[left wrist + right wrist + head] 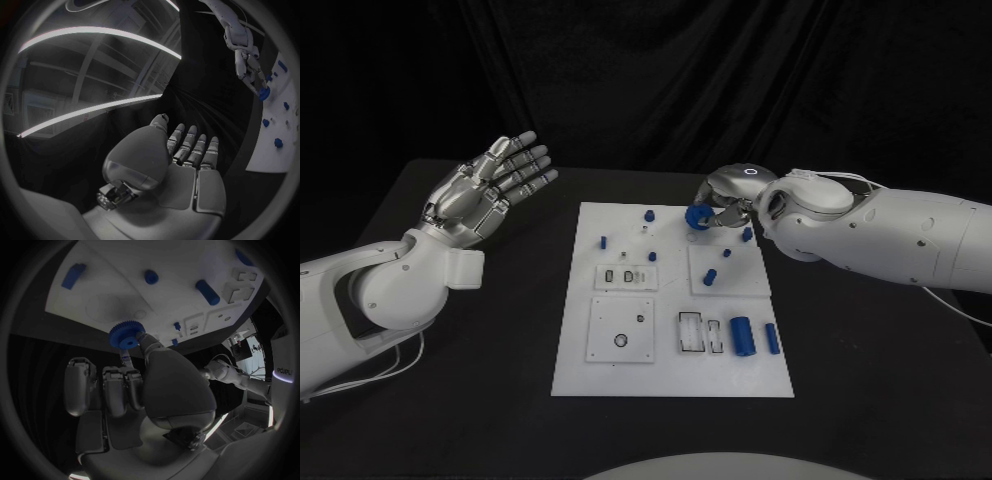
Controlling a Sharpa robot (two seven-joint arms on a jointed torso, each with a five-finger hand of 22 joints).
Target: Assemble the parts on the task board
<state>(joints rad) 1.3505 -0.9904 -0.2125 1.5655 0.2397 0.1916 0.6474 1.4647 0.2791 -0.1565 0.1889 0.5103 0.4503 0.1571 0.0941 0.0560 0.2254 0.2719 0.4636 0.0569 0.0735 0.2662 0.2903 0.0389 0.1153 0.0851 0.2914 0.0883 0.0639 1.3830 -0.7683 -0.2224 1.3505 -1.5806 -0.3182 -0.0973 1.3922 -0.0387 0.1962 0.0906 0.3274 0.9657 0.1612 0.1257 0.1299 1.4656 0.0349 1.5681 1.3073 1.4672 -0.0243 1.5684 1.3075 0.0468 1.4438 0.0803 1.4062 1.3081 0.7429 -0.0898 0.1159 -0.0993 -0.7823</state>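
The white task board (pixel 668 372) lies in the middle of the black table. My right hand (pixel 728 198) is over the board's far right corner and pinches a blue gear (pixel 700 216) between thumb and a finger; the gear (pixel 127 335) hangs just above the board (pixel 100 295). My left hand (pixel 485 190) is raised left of the board, palm up, fingers spread, holding nothing. Small blue pegs (pixel 651 214) stand at the far end of the board, and two blue cylinders (pixel 743 336) lie near its right front corner.
Recessed white insert plates (pixel 622 328) with slots sit in the board's front half. Bare black table lies to the left (pixel 502 380) and right of the board. A black curtain hangs behind the table.
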